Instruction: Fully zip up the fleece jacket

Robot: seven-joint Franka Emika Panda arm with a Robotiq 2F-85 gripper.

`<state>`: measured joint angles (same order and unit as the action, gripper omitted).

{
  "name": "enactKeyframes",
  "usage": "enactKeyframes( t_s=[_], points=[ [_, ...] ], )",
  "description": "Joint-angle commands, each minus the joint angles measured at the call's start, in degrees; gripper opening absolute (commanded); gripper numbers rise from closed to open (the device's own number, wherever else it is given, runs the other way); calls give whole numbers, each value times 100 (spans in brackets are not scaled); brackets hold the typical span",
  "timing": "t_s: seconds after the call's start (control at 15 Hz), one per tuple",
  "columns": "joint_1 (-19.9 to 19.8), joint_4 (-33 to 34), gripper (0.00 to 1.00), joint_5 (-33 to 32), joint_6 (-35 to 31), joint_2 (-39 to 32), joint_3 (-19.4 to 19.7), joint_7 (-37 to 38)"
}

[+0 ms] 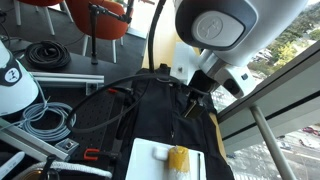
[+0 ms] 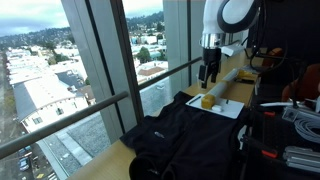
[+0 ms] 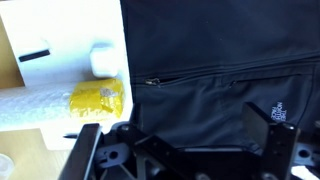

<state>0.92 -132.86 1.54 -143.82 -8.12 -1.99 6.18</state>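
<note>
The black fleece jacket [image 1: 165, 115] lies spread on the table by the window and shows in both exterior views [image 2: 185, 135]. In the wrist view it fills most of the picture [image 3: 220, 45]. Its zipper [image 3: 230, 74] runs across as a thin line, and a small white logo [image 3: 280, 111] sits below it. My gripper [image 3: 200, 135] is open and empty, with its dark fingers apart high above the cloth below the zipper. In the exterior views the gripper [image 1: 193, 102] [image 2: 208, 72] hangs over the jacket's end nearest the white board.
A white board [image 1: 150, 160] [image 2: 228, 108] holding a yellow object [image 3: 98, 98] lies beside the jacket. Coiled cables [image 1: 48, 55] and grey hoses [image 1: 50, 122] lie to one side. The window glass and rail [image 2: 100, 100] run along the table's edge.
</note>
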Motion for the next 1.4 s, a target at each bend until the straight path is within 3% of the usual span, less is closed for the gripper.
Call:
enactKeyframes(
  t_s=[0.0, 0.47, 1.33],
  points=[
    [-84, -243, 100, 135, -626, -211, 35, -472],
    [-65, -328, 100, -50, -1573, -1000, 50, -573],
    [216, 735, 100, -233, -1703, -2282, 286, -390]
  ],
)
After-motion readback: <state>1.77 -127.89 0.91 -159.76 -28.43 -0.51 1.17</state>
